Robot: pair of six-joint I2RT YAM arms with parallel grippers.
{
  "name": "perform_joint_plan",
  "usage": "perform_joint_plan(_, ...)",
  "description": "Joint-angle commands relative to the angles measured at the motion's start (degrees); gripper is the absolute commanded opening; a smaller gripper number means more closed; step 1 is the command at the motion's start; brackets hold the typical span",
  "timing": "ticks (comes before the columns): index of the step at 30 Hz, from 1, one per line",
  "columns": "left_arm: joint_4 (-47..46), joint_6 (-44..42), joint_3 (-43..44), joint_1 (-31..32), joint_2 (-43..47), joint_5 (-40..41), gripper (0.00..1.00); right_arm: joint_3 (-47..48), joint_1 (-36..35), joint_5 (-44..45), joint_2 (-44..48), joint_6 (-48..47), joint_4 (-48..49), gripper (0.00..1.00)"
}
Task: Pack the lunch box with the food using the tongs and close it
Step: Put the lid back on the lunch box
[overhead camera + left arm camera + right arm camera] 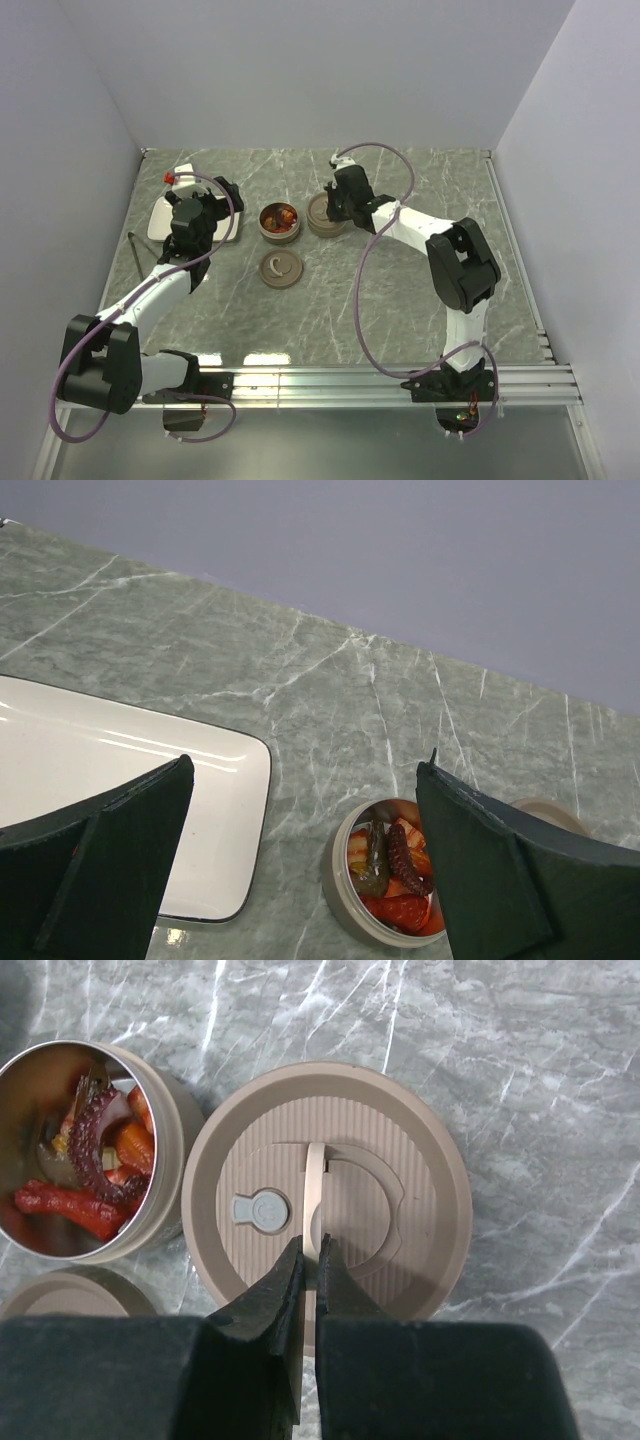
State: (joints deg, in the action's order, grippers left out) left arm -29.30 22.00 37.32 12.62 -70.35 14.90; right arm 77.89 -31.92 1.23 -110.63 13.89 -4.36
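1. At the left of the top view a thin dark strip [136, 252] lies on the table just beside the white plate [120, 750]. It may be the tongs, but it is too small to tell.
2. The left gripper [305, 780] hangs over the plate's right end, left of centre in the top view. Its jaws stand wide apart with nothing between them. In the left wrist view, the part of the plate that shows is bare.
3. Near the middle of the top view stands the open tin [178, 1160], uncovered. The food [75, 1205] is inside it: red-brown and orange pieces piled together, with a dark curled piece on top.
4. Just below that tin in the top view, a loose lid [280, 268] lies flat on the table, close to the tin but not on it.
5. Right of the open tin, almost touching it, sits a ribbed lid [400, 1160] with its thin handle [314, 1190] folded upright. The right gripper [310, 1250] has its jaws pinched together on that handle. This lid covers a second tin.
6. Judged from this, the packing looks finished, since the food is in the tin and no pieces show on the plate. Neither gripper carries tongs. The closing is what is left: the open tin has no lid on it yet, and the grip is on the handle of the second tin's lid.
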Motion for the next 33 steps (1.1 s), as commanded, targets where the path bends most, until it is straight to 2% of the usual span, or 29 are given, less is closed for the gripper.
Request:
perform_joint_plan(1, -1.99, 0.59, 1.44, 0.12, 0.03, 0.22, 0.99, 3.06, 0.11, -0.18, -2.05, 0.17, -0.39, 0.00)
perform_joint_plan(15, -2.08, 0.59, 1.44, 0.12, 0.12, -0.04, 0.99, 1.22, 0.55, 0.08, -2.31, 0.79, -0.39, 0.00)
perform_joint_plan(17, -1.99, 0.68, 1.44, 0.12, 0.12, -0.22, 0.99, 1.13, 0.55, 0.08, -2.05, 0.70, -0.30, 0.07)
perform_joint_plan(18, -1.99, 0.68, 1.44, 0.12, 0.03, -0.22, 0.99, 0.87, 0.63, 0.00, -1.70, 0.61, -0.30, 0.18)
perform_joint_plan(21, -1.90, 0.68, 1.61, 0.21, -0.05, -0.22, 0.99, 0.51, 0.55, -0.44, -0.64, 0.26, 0.40, 0.38)
perform_joint_plan(24, -1.90, 0.68, 1.53, 0.12, 0.03, -0.22, 0.99, 0.34, 0.55, -0.71, 0.32, -0.18, 0.93, 0.48)
perform_joint_plan(33, -2.43, 0.68, 1.09, 0.12, 0.39, -0.22, 0.99, -0.54, 0.54, -1.06, 5.58, -1.94, 3.57, 0.52)
